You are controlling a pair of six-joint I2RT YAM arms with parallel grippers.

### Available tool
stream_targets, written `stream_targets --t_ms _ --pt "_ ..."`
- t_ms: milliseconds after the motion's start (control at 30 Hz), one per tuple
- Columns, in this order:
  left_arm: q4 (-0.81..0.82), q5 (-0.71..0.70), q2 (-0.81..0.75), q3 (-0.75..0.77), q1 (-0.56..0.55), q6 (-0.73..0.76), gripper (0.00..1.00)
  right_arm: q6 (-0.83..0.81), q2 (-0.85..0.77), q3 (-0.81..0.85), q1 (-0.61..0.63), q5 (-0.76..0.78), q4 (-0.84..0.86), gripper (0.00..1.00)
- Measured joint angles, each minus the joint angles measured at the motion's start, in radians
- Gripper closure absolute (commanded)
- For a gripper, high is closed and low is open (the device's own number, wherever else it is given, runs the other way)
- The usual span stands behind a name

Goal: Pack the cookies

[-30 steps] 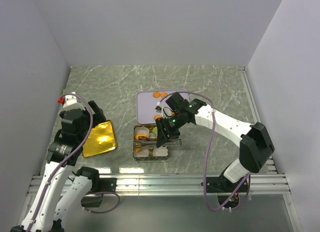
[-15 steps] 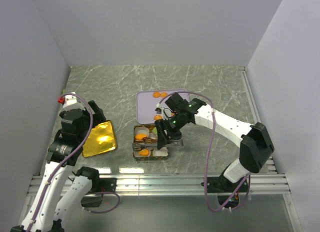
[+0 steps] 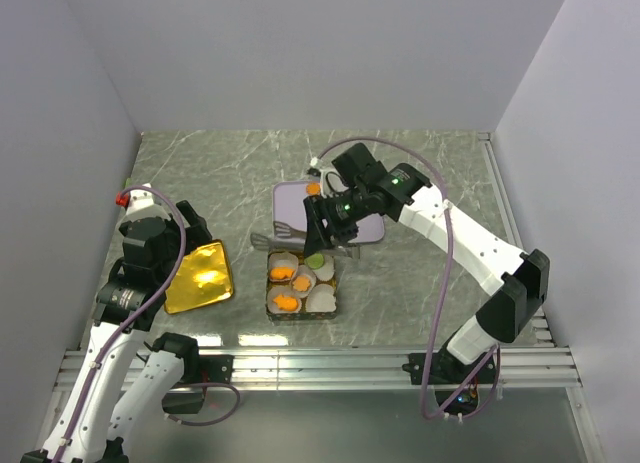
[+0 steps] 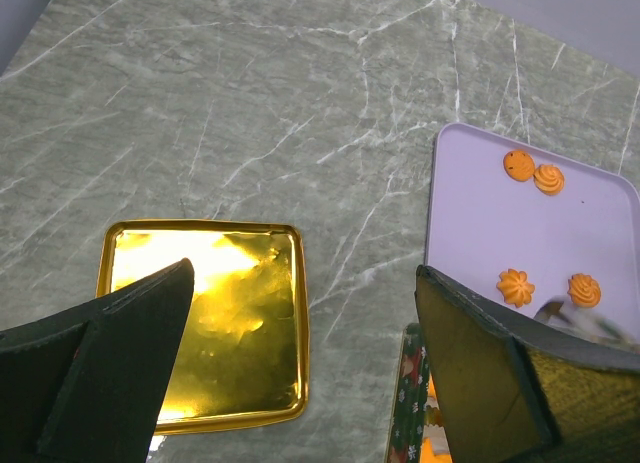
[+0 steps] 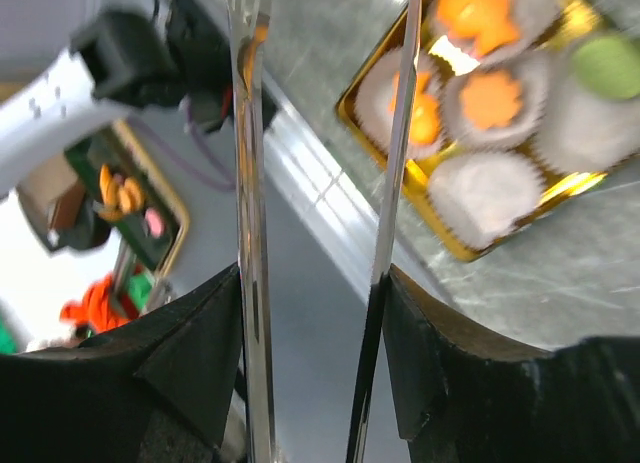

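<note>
Grey-green marble with white veins makes the bench. My right arm covers most of the lavender tray from above, and the left wrist view cuts off the tray's right side. The gold lid lies flat on the left, well apart from the tray. My left claw hangs over it, spread wide and holding nothing.

The gold box sits just in front of the tray. The left wrist view catches only a sliver of its patterned wall, and the right wrist view shows it blurred. My right claw is part open around metal tongs above the near part of the tray. Their tips run out of the right wrist view, and from above I cannot tell whether they carry anything.

White paper cups fill the box. The cookies are small and flat. Four orange ones, round or flower-shaped, lie on the tray. Three orange ones and a round light-green one sit in the cups.
</note>
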Motion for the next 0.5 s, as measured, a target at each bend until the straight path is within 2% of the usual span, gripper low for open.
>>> stream_targets --t_ms 133,300,400,500 --pt "0.000 0.000 0.000 0.000 0.000 0.000 0.01 0.031 0.024 0.070 -0.032 0.121 -0.025 0.40" --pt "0.000 0.000 0.000 0.000 0.000 0.000 0.01 0.072 0.086 0.167 -0.056 0.369 -0.107 0.40" --pt "0.000 0.000 0.000 0.000 0.000 0.000 0.01 0.101 0.108 0.168 -0.079 0.506 -0.163 0.40" --pt "0.000 0.000 0.000 0.000 0.000 0.000 0.01 0.127 0.117 0.130 -0.113 0.580 -0.190 0.41"
